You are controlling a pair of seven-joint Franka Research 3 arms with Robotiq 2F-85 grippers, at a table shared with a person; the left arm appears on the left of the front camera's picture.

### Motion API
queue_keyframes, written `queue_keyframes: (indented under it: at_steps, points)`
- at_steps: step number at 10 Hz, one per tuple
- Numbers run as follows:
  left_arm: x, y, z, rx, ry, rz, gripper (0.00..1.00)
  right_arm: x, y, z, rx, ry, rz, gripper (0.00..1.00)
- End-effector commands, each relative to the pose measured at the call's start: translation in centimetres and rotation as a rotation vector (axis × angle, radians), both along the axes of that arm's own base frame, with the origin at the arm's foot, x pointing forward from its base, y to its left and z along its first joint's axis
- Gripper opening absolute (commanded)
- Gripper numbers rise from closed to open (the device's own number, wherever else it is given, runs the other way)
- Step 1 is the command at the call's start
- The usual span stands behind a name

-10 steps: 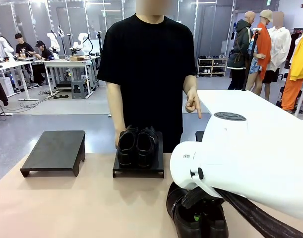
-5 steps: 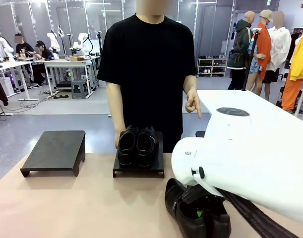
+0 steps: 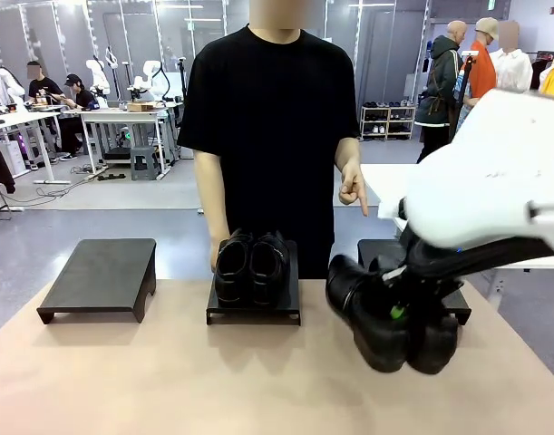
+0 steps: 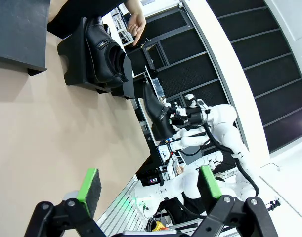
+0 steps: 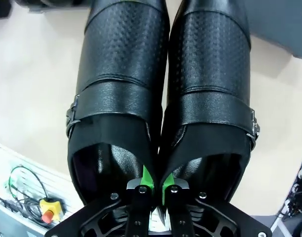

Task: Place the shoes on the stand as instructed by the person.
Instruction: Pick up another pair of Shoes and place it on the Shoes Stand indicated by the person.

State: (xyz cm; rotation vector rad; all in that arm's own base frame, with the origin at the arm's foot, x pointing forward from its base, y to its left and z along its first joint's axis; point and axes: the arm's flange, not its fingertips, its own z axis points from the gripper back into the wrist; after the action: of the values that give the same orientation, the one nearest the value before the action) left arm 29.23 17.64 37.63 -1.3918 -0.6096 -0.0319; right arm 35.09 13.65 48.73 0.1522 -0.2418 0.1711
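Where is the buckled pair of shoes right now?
In the front view, the buckled pair hangs off the table in the right gripper, at picture right, beside the middle stand and before the right stand.

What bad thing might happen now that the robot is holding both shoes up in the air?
1. The right gripper pinches only the two inner walls of the buckled shoes, so one might slip out and drop to the table.
2. The shoes hang tilted, so they may land crooked on the right stand that the person's hand points toward.
3. The other pair sits on the middle stand nearby; a wide swing might bump it.
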Motion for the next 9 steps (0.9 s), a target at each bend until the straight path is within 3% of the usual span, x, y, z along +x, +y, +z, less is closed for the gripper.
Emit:
queue_keyframes:
  at_steps: [1,3,6,7,9]
  points:
    - [-0.3,0.1,0.2,0.004,-0.020,-0.016,1.00,0.4,-1.6,2.2,-0.027,-0.064,-0.022,0.00]
    - [-0.3,0.1,0.2,0.004,-0.020,-0.016,1.00,1.3,-3.9,3.8,-0.019,-0.095,-0.039,0.00]
    - [-0.3,0.1,0.2,0.004,-0.020,-0.016,1.00,1.4,-3.9,3.8,-0.014,-0.131,-0.041,0.00]
    - [-0.3,0.1,0.2,0.004,-0.020,-0.016,1.00,1.1,-4.6,3.3,-0.024,-0.077,-0.043,0.00]
    - [-0.3,0.1,0.2,0.004,-0.020,-0.016,1.00,1.1,-4.6,3.3,-0.024,-0.077,-0.043,0.00]
